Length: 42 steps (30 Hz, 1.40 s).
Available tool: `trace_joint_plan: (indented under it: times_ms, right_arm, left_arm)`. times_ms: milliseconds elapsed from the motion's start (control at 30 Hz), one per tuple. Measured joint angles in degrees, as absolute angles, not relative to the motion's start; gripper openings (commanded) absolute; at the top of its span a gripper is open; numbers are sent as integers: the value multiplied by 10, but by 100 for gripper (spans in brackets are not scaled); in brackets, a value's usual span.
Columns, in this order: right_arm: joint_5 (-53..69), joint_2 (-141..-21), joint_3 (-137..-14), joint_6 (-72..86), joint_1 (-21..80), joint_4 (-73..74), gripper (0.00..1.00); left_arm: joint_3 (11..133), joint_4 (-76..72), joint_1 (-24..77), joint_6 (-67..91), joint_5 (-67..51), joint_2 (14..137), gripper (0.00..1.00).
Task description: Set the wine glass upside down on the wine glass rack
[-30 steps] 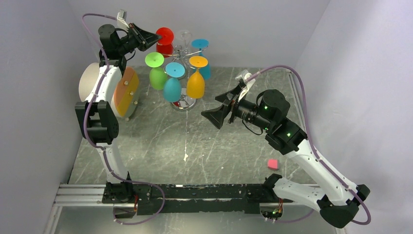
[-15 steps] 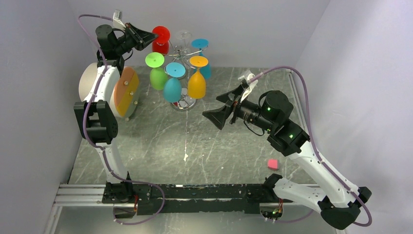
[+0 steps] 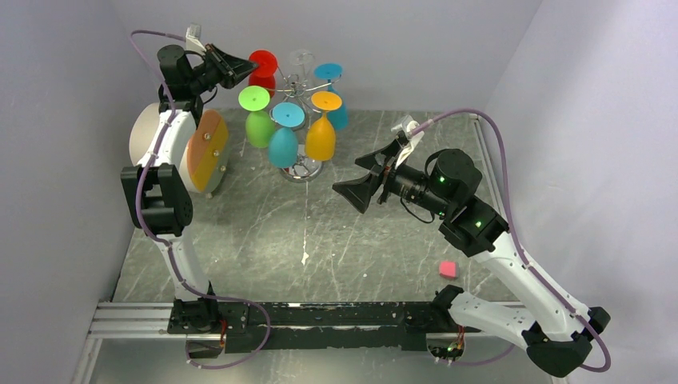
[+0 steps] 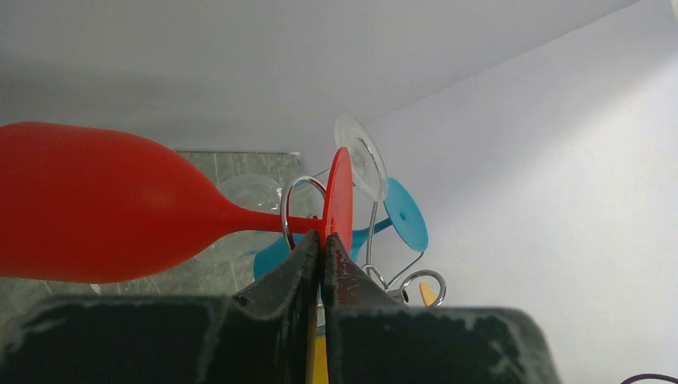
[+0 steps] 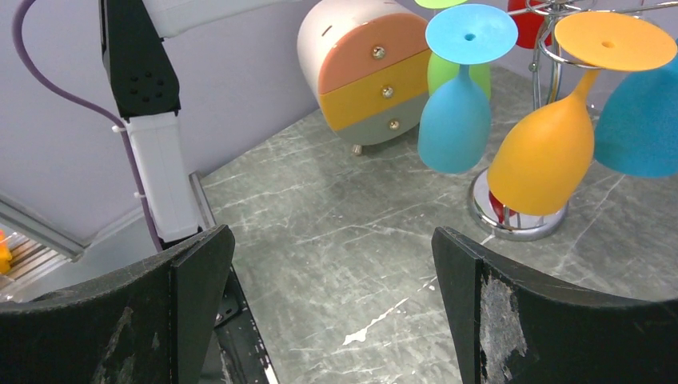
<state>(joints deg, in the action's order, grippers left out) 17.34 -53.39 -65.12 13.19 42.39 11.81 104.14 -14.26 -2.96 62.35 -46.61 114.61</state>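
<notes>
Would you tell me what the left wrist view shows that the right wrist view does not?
Only left wrist: the left tool shut on the foot of the red glass, and a clear glass. Only right wrist: the open right tool, a small drawer chest and the rack's round base. Both: the rack's wire loops and the red glass.

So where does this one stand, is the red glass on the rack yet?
Nearly done. The red wine glass is upside down at the wine glass rack, its stem seemingly inside a wire loop, near the green glass and orange glass already hanging. The left gripper is shut on its foot. Remaining: let go and back away. The right gripper is open, apart from the rack.
</notes>
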Motion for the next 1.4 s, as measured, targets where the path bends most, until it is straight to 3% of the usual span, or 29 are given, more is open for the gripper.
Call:
trace_joint_plan:
  times_ms: [300, 500, 1000, 1267, 1300, 1333, 1400]
  right_arm:
    - [173, -534, -646, 137, 424, 117, 100]
    - [174, -534, -645, 139, 424, 116, 100]
    - [171, -535, -632, 139, 424, 116, 100]
    - [164, -568, -650, 142, 424, 145, 100]
    - [154, -570, -651, 144, 424, 150, 100]
    - [147, -571, -651, 145, 424, 154, 100]
    - [124, -570, -651, 148, 424, 160, 100]
  left_arm:
    - [1041, -119, -30, 599, -466, 1146, 14]
    - [1041, -108, -32, 586, -460, 1141, 28]
    - [1013, -69, -41, 536, -428, 1098, 46]
    - [977, -20, -44, 460, -351, 1009, 69]
    - [977, -3, -44, 443, -335, 997, 78]
    - [977, 9, -44, 431, -324, 988, 96]
    - [976, 35, -44, 403, -297, 965, 99]
